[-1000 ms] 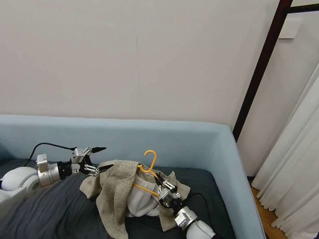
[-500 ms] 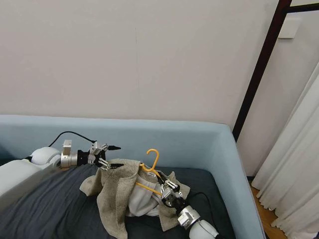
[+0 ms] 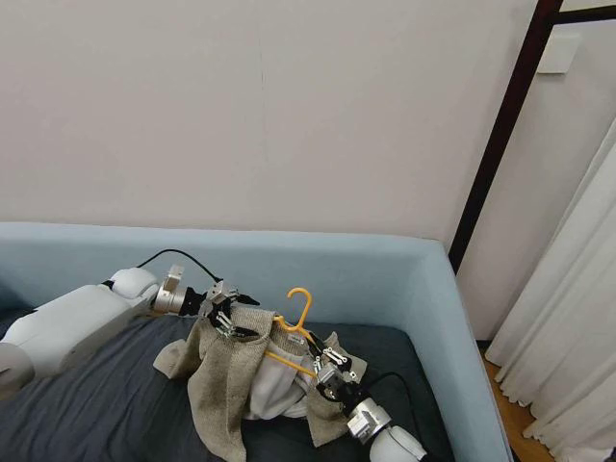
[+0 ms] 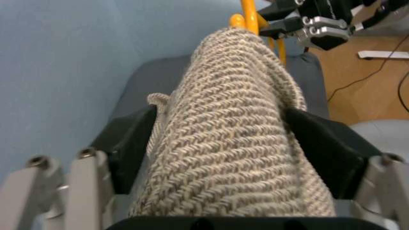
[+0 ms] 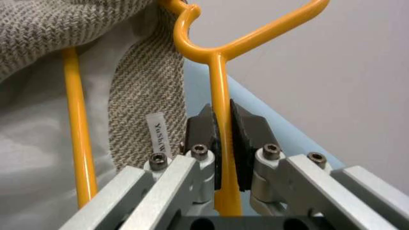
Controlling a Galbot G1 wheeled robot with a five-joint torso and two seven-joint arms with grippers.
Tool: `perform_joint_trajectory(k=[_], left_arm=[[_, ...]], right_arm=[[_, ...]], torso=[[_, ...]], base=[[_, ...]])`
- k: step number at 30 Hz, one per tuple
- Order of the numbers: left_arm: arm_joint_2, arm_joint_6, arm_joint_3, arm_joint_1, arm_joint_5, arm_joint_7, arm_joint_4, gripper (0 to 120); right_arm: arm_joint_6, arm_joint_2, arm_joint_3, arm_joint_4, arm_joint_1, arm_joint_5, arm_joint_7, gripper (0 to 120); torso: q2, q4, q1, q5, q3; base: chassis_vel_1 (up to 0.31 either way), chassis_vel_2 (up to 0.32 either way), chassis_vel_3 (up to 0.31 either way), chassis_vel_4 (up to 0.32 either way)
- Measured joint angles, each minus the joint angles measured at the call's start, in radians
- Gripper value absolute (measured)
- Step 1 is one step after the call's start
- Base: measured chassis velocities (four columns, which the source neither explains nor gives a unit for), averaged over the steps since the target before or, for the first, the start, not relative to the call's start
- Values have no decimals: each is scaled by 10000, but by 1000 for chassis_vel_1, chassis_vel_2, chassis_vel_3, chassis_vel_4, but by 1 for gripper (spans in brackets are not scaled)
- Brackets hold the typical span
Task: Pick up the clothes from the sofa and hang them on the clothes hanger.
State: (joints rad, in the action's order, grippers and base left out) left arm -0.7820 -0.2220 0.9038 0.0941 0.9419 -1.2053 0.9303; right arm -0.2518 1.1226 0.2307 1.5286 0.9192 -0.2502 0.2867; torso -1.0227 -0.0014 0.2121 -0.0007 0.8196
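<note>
A beige knit garment (image 3: 219, 385) with a white lining (image 3: 271, 390) is draped over a yellow hanger (image 3: 297, 306) on the sofa's dark grey seat (image 3: 87, 414). My left gripper (image 3: 234, 315) is at the garment's upper left edge, open. In the left wrist view a ridge of the knit fabric (image 4: 230, 163) runs between the spread fingers (image 4: 131, 143) of the left gripper (image 4: 221, 115). My right gripper (image 3: 323, 372) is below the hanger's hook. The right wrist view shows this gripper (image 5: 221, 111) shut on the hanger's yellow stem (image 5: 219, 72), with the garment's label beside it.
The sofa's light-blue back (image 3: 366, 274) and right arm wall in the seat. To the right stand a dark vertical post (image 3: 500, 135) and a white curtain (image 3: 577, 318), with wooden floor (image 3: 496, 380) below. A plain wall rises behind.
My left arm has swung right, from left of the garment to its upper edge, and its fingers now straddle the fabric. The right gripper and hanger shifted slightly right.
</note>
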Motion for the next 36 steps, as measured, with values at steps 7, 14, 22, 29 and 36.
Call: perform_joint_trajectory(k=[7,14,22,29,36], left_arm=[[-28,-87,25,-99,-48,-66,9,52],[-51,-212,1,-273,-45,153,198,30],[89,-322,-30,-356,-41,250,424,9],[225,-373,-149,-474,-51,419,596,9],[458,-490,-724,-1029,-139,773,640,8]], right_arm=[[-28,-51,-73,7,41,-45,-9,5],[-34,-51,-77,31,121,-55,-10,5],[-35,-51,-92,114,194,-50,-13,5],[-9,-128,-72,265,228,-21,-75,5],[423,-165,-410,912,456,651,-14,32]], torso=[[0,3,0,0,0],[0,0,0,-1,0],[0,1,0,-1,0],[0,2,0,-1,0],[-1,1,0,-6,-1]], base=[[0,0,0,0],[0,0,0,0],[0,0,0,0],[0,0,0,0],[0,0,0,0]])
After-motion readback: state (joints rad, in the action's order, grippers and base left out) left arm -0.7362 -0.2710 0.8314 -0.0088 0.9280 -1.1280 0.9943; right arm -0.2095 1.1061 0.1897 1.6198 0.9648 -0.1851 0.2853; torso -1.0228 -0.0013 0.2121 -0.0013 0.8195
